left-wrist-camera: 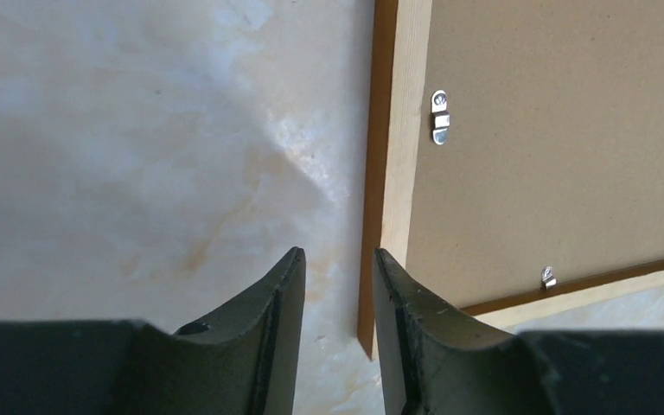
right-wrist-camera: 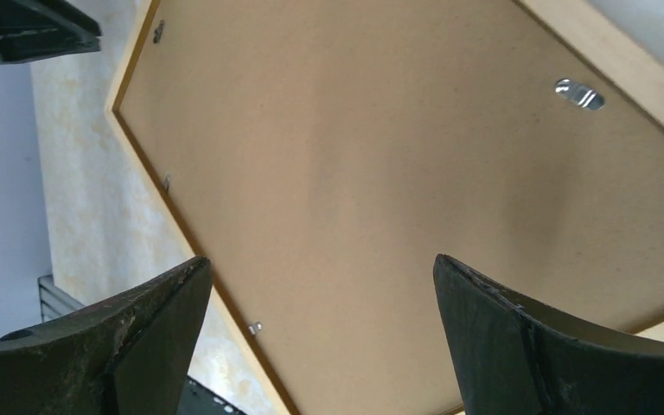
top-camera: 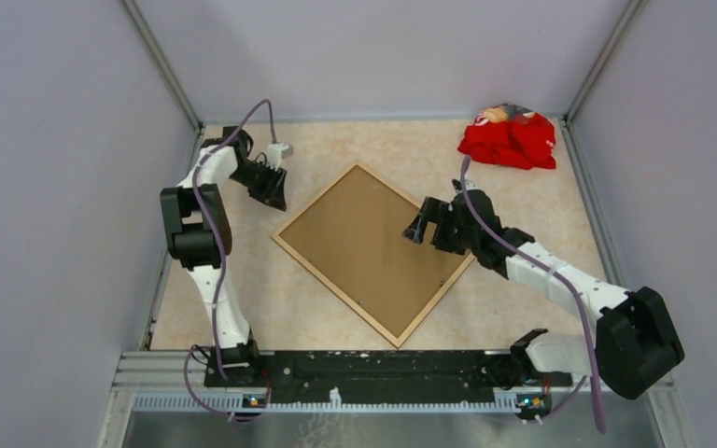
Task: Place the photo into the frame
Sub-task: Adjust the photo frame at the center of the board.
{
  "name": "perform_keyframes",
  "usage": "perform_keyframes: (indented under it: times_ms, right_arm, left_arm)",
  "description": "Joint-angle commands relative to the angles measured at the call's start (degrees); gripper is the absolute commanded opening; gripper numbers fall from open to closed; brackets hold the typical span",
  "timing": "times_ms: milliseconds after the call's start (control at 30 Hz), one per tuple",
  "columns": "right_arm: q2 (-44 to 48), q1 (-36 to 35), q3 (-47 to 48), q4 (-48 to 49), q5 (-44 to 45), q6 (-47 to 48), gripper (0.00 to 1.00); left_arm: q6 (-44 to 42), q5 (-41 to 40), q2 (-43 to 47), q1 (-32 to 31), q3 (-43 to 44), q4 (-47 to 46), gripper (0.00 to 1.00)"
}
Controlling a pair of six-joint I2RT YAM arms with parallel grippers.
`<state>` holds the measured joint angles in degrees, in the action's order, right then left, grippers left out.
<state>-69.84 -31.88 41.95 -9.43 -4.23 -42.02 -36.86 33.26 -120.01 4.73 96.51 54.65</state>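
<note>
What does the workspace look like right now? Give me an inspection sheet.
Surface: marbled tabletop, flat.
Job's things: frame back side up, backing board in it, clips at its edge; photo not seen.
Clutter: red crumpled bundle, far right corner.
Grippers: left gripper slightly open, empty, beside the frame's corner; right gripper wide open, empty, over the board.
Cables: purple cable along each arm.
Surroundings: plain grey walls, metal posts.

The frame (left-wrist-camera: 405,130) shows pale bare wood on its back, with a darker brown stained edge. The backing board (left-wrist-camera: 571,130) is matt brown fibreboard, faintly grainy. Its small clips (left-wrist-camera: 440,117) are shiny metal. The table (left-wrist-camera: 138,173) is smooth, cream-marbled, softly glossy. The red cloth (top-camera: 509,142) looks soft and creased. The right gripper (right-wrist-camera: 321,259) has fingers (right-wrist-camera: 501,346) of scuffed matt black plastic.
</note>
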Motion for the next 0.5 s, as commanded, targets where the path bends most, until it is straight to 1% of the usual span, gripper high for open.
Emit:
perform_keyframes:
  times_ms: [0, 67, 200, 333, 467]
  right_arm:
    - [2.01, -1.50, -1.07, 1.07, 0.73, -3.98, 0.99]
    - [4.56, -1.52, -2.72, -3.47, 3.09, -5.26, 0.99]
    - [12.55, -1.60, -7.53, -10.20, 5.93, -7.82, 0.99]
    - [16.50, -1.52, -11.08, -14.20, 5.08, -10.08, 0.99]
    - [16.87, -1.44, -13.20, -16.28, 2.36, -11.80, 0.99]
  left_arm:
    - [2.90, 5.31, -0.58, -1.04, 0.31, -0.25, 0.38]
    - [2.56, 6.20, -0.74, -1.04, -0.62, -0.53, 0.35]
    - [1.58, 5.84, -0.82, -0.99, -2.81, -1.34, 0.32]
    - [0.84, 6.55, -0.14, -0.68, -5.80, -2.16, 0.25]
    - [-0.35, 6.34, 1.27, -0.69, -10.32, -3.04, 0.20]
